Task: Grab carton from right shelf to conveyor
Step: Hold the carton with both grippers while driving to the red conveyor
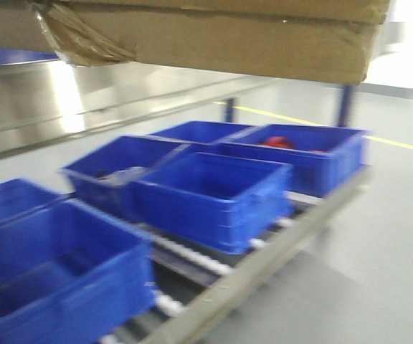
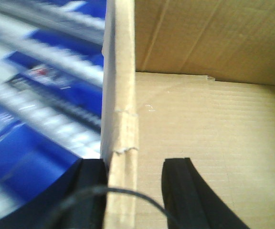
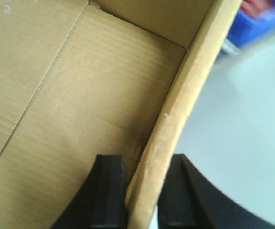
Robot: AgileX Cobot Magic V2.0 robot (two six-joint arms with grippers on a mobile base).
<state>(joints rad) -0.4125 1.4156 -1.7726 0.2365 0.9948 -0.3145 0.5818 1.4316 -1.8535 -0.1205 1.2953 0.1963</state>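
The carton, plain brown corrugated cardboard with a scrap of tape at its left, hangs across the top of the front view, above the blue bins. In the left wrist view my left gripper straddles the carton's left wall, one finger outside and one inside. My right gripper is clamped on the right wall of the carton, whose open inside is bare. The shelf's shiny steel rail runs behind and below the carton. The conveyor is in view below the carton.
Several blue plastic bins sit on a roller rack below the carton; one at the back holds something red. Grey floor with a yellow line lies to the right. The views are motion-blurred.
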